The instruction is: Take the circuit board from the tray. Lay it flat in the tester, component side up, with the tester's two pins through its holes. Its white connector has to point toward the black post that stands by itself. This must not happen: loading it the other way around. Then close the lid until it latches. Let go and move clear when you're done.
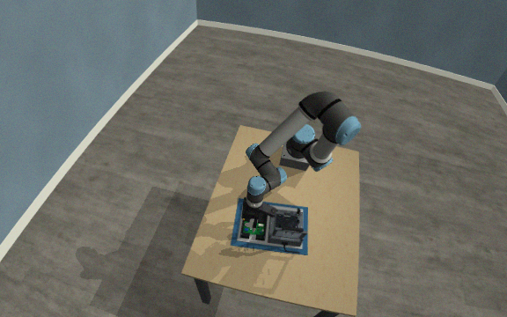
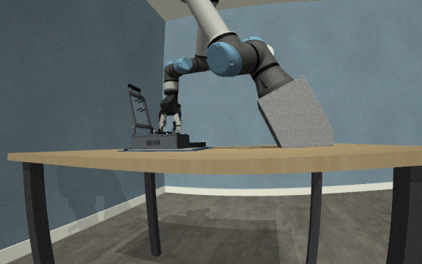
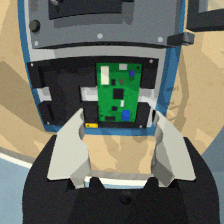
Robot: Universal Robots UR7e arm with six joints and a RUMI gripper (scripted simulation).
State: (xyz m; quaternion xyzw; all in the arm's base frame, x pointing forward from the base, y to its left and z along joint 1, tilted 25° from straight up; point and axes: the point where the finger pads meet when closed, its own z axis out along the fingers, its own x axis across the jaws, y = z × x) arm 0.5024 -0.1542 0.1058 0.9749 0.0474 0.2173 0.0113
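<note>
Gripper (image 1: 259, 229) (image 2: 170, 129) (image 3: 118, 109): released, fingers apart, nothing between them. It points down over the tray side of the fixture; in the wrist view the fingertips sit just beside the tray's near edge.

Circuit board (image 1: 257, 227) (image 3: 119, 93): in the black tray (image 1: 245, 235) (image 3: 60, 75), flat, component side up, filling one side of it. White connector (image 3: 105, 75) is at the board end nearest the tester. Blue part (image 3: 126, 115) at the other end, a small yellow piece (image 3: 91, 125) on the tray's rim.

Tester (image 1: 285, 238) (image 2: 160, 141) (image 3: 100, 25): right next to the tray, both on a blue mat (image 1: 304, 246) (image 2: 124, 150) (image 3: 172, 75). Lid (image 1: 288, 234) (image 2: 135, 110) is up, leaning back a bit, so not latched. Can't pick out the two pins.

Desk (image 1: 333, 246) (image 2: 233, 164) (image 3: 200, 95), top view: mat lies between the desk's left and right edges, nearer the left one. Arm base (image 1: 285, 162) (image 2: 299, 117) stands by the far edge, at the opposite end from the bottom-left corner.
</note>
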